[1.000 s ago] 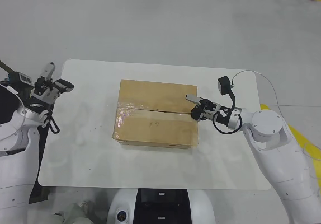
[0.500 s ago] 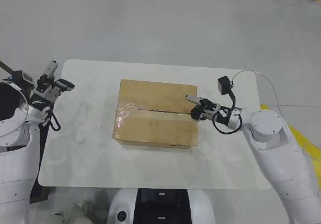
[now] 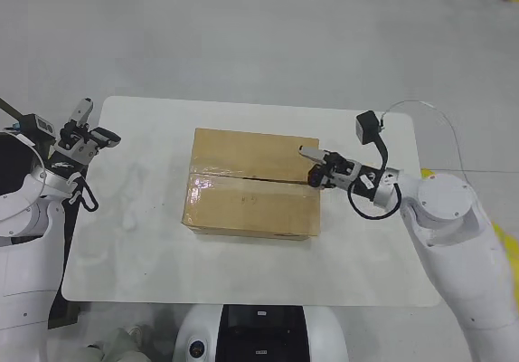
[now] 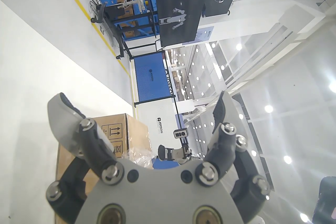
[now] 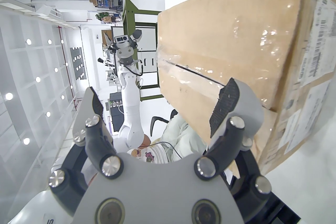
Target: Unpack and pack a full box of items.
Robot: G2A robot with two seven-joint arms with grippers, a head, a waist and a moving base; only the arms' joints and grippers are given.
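A white rounded table (image 3: pixel 133 235) carries the task's thing, a brown cardboard box (image 3: pixel 250 181), near its middle and lying flat. At the table's far left corner, well apart from the box, the left gripper (image 3: pixel 95 125) hangs with its jaws spread wide and nothing between them. Its own wrist view looks past the grey fingers (image 4: pixel 61 109) to the box's near end (image 4: pixel 131 130), which bears printed handling marks and crumpled clear tape at a corner. The box's two top flaps are closed and meet at a seam under glossy clear tape, so what is inside is hidden. At the box's right end the right gripper (image 3: pixel 318 166) sits level with that seam, jaws open and holding nothing. In its wrist view one ribbed pad (image 5: pixel 223 104) lies over the box's top (image 5: pixel 236 25) beside the seam; whether it touches cannot be told. White labels show on that end face.
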